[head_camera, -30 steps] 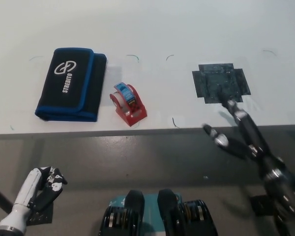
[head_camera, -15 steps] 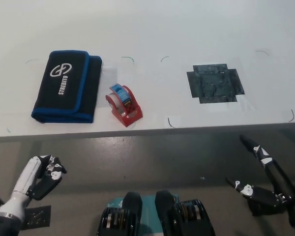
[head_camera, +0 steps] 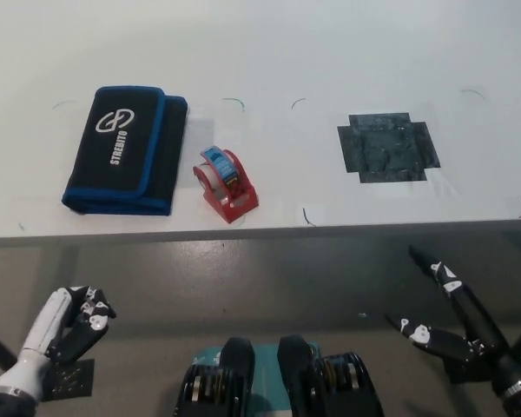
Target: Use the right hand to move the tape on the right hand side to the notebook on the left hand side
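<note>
1. The black right hand (head_camera: 469, 326) hangs below the white table's (head_camera: 330, 52) edge, fingers spread, empty.
2. The red tape dispenser (head_camera: 227, 184) sits far up-left of those fingers, just beside the black, blue-edged notebook case (head_camera: 124, 149), not on it.
3. Judged: delivery looks finished or nearly so.
4. White left hand (head_camera: 69, 323) rests low, fingers curled.

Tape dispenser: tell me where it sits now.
Head view: the tape dispenser stands left of centre near the table's front edge, just right of the pouch.

A white worktop (head_camera: 330, 52) fills the upper part, evenly lit, with a dark taped patch (head_camera: 387, 146) on it; below its front edge lies grey floor (head_camera: 269, 278)
</note>
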You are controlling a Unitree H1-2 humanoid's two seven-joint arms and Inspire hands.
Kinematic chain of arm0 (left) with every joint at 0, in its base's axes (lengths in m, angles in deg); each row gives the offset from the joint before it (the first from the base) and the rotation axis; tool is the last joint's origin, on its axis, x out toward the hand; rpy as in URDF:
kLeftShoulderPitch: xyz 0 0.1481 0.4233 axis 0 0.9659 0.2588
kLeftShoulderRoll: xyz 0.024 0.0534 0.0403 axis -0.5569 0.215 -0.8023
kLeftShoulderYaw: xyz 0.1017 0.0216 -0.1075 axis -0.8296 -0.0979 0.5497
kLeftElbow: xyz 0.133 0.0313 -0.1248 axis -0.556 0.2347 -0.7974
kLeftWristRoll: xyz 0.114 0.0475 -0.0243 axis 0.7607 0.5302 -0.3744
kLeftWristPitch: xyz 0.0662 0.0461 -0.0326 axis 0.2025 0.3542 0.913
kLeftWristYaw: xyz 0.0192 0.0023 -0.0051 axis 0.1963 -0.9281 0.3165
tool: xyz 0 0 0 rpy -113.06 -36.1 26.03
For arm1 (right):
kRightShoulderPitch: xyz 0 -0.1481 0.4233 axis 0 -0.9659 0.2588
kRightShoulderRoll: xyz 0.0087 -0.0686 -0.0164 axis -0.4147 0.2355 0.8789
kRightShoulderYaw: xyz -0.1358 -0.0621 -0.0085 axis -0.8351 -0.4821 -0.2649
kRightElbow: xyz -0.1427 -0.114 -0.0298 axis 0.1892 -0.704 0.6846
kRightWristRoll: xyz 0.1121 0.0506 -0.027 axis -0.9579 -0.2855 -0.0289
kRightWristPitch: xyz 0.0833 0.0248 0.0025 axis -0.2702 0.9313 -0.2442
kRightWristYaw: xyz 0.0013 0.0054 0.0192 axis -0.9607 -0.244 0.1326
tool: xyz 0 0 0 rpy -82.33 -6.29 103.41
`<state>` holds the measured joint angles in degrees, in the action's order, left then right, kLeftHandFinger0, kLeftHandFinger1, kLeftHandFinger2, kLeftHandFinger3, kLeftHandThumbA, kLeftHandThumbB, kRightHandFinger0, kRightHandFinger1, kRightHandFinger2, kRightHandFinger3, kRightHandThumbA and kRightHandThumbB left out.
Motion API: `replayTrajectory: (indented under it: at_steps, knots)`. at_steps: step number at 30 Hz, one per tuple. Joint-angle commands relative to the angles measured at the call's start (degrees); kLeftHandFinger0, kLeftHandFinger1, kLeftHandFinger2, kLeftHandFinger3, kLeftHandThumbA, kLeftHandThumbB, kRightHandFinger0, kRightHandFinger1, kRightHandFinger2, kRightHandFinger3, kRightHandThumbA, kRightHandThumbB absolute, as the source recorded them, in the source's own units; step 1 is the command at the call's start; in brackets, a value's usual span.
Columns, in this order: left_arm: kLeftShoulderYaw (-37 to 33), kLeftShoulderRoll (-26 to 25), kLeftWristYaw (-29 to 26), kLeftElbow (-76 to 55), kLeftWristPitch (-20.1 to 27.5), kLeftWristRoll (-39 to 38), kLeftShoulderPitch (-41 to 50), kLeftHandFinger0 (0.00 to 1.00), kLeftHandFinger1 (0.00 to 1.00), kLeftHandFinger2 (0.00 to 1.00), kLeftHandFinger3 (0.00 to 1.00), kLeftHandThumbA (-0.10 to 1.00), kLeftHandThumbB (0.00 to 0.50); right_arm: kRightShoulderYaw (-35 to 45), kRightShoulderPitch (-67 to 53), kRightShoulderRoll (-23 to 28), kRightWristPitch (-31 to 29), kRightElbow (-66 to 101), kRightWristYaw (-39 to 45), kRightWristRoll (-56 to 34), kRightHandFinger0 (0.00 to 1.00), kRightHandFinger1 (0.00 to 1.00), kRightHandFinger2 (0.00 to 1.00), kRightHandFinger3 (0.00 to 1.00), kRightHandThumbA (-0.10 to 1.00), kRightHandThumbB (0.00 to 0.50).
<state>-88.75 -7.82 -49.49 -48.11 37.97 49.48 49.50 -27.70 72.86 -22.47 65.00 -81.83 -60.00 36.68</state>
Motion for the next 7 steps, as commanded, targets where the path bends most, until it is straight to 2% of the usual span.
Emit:
replayTrajectory:
  at_steps: [1, 2, 7]
  knots:
    - [0.6, -0.9, -0.3, -1.2, 1.5, 0.0, -0.2, 0.0, 0.0, 0.09, 0.32, 0.2, 0.264, -0.2, 1.8, 0.5, -3.8, 0.3, 0.1, 0.7, 1.0, 1.0, 1.0, 1.0, 0.8, 0.353]
    - [0.8, -0.8, -0.2, -1.0, 1.5, -0.4, -0.1, 0.0, 0.0, 0.06, 0.33, 0.2, 0.268, -0.1, 2.0, 0.6, -4.3, -0.2, 0.3, 0.2, 1.0, 1.0, 1.0, 1.0, 0.79, 0.343]
    - [0.7, -0.7, -0.5, -1.1, 1.9, 0.0, 0.1, 0.0, 0.0, 0.08, 0.31, 0.21, 0.265, -0.1, 2.0, 1.1, -5.0, -0.8, 0.5, 0.2, 1.0, 1.0, 1.0, 1.0, 0.78, 0.336]
